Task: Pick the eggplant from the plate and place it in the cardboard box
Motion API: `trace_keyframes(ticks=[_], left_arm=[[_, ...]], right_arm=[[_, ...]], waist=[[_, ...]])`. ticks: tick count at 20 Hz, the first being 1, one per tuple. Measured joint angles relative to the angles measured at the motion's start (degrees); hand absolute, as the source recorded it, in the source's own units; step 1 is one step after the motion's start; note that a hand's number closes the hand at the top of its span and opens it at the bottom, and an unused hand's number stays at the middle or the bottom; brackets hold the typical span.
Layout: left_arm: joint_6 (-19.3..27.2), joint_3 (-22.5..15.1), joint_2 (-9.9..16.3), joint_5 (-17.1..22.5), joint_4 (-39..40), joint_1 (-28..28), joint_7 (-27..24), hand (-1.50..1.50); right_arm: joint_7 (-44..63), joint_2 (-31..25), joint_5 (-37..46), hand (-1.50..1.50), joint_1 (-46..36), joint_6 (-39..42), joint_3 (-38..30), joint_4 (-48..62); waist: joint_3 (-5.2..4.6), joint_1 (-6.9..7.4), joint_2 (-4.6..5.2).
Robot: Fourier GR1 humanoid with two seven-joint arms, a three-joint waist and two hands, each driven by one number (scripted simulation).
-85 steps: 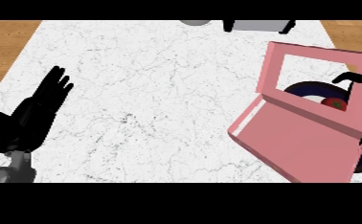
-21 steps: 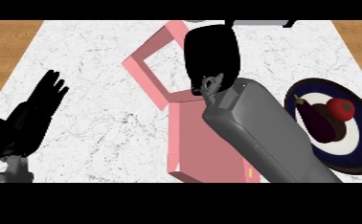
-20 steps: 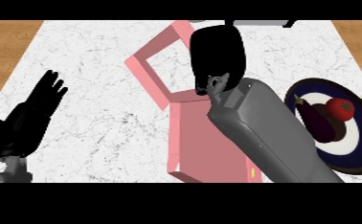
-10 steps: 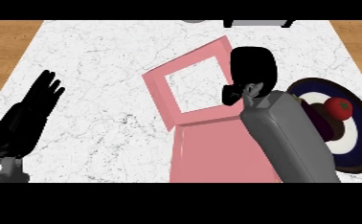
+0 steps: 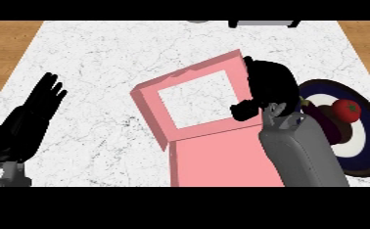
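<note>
The pink box (image 5: pixel 217 162) lies open in the middle of the counter, its square opening (image 5: pixel 196 101) facing up. My right hand (image 5: pixel 272 85) is over the box's right edge, fingers gripping it, thumb (image 5: pixel 244 109) toward the box. Just right of it stands the dark plate (image 5: pixel 359 142) with the dark purple eggplant (image 5: pixel 331 125) and a red tomato (image 5: pixel 347 109) on it; my right forearm (image 5: pixel 300 154) hides the plate's left part. My left hand (image 5: pixel 33 115) rests open at the left edge.
A grey object on a dark stand (image 5: pixel 264 23) and a small grey thing (image 5: pixel 198 21) sit at the counter's far edge. Wood (image 5: pixel 14 42) borders the white marble top (image 5: pixel 108 57) on the left and right.
My right hand has moved right and nearer, from above the box's far corner to its right edge beside the plate. The box has turned and shifted. The left hand stays still.
</note>
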Motion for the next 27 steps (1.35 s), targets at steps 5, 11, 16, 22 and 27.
trace_keyframes(ticks=[5, 11, 16, 22, 27], left_arm=[[-0.78, 0.28, -0.22, -0.26, 0.69, 0.26, -1.09, 0.0], [-1.24, 0.45, -0.79, -0.4, 0.61, 0.04, -0.46, 0.0], [-1.1, 0.43, -1.79, -1.33, -0.94, 1.49, -0.25, 0.0], [-2.01, 1.66, -1.9, -1.4, -0.04, 0.15, 0.62, 0.0], [-1.95, 2.2, -2.28, -2.17, -1.16, 0.28, 1.49, 0.0]], right_arm=[[0.59, 2.87, 0.04, -1.5, 0.74, -10.01, -4.62, -4.54], [1.26, 1.86, -4.1, -1.5, -1.17, -12.3, -13.73, -10.59], [2.22, -0.78, -10.18, -1.5, -2.77, -8.72, -21.54, -16.49], [1.33, -6.0, -20.24, -1.5, -3.52, -2.49, -30.5, -19.63], [0.83, -10.5, -27.1, -1.5, -3.73, 1.22, -35.37, -20.12]], waist=[[0.05, 0.1, 0.23], [0.06, 0.06, 0.28], [0.06, 0.04, 0.22], [0.03, -0.06, 0.23], [0.03, 0.02, 0.22]])
